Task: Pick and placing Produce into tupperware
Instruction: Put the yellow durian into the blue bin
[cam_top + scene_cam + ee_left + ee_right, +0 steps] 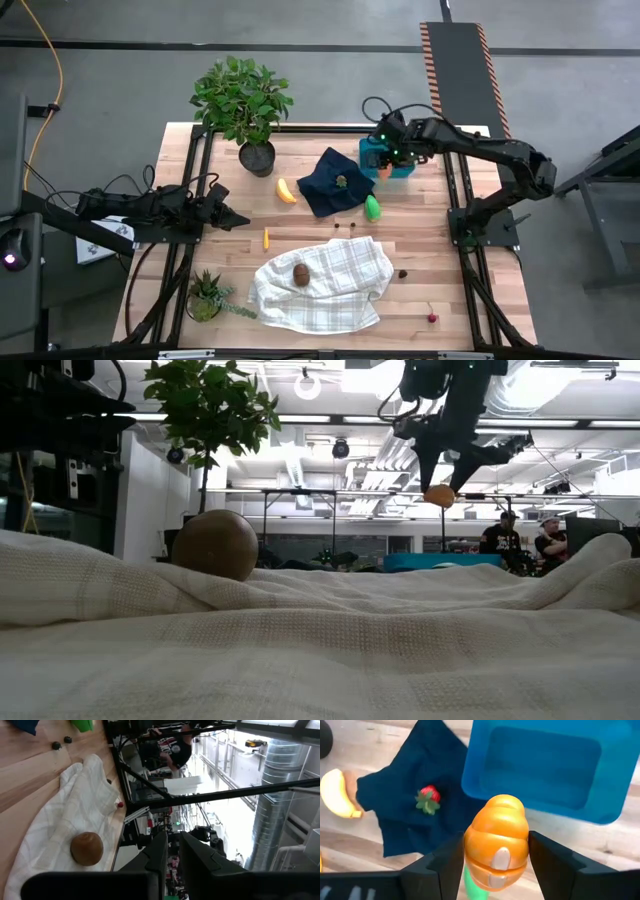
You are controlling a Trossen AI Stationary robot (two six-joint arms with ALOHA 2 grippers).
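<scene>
1. Right now we are carrying an orange piece in our right gripper, the two fingers clamped on its sides, up in the air near the blue tupperware.
2. We are hanging it at the box's near edge, beside the navy cloth, not yet over the middle of the box; the box is looking empty inside.
3. We are judging this as the carrying step of one pick-and-place round, with the drop not yet done.
4. Next, we are thinking the piece needs to travel forward until it is squarely above the box floor, come lower, and only then be let go, since a rounded piece could bounce off the low wall.
5. Our left gripper is waiting with its fingers closed on nothing, at the left side of the table near the checked cloth.
6. Other produce is lying outside the box: the banana beside the navy cloth, a green piece just past it, a brown kiwi-like piece on the checked cloth, and a strawberry on the navy cloth.
</scene>
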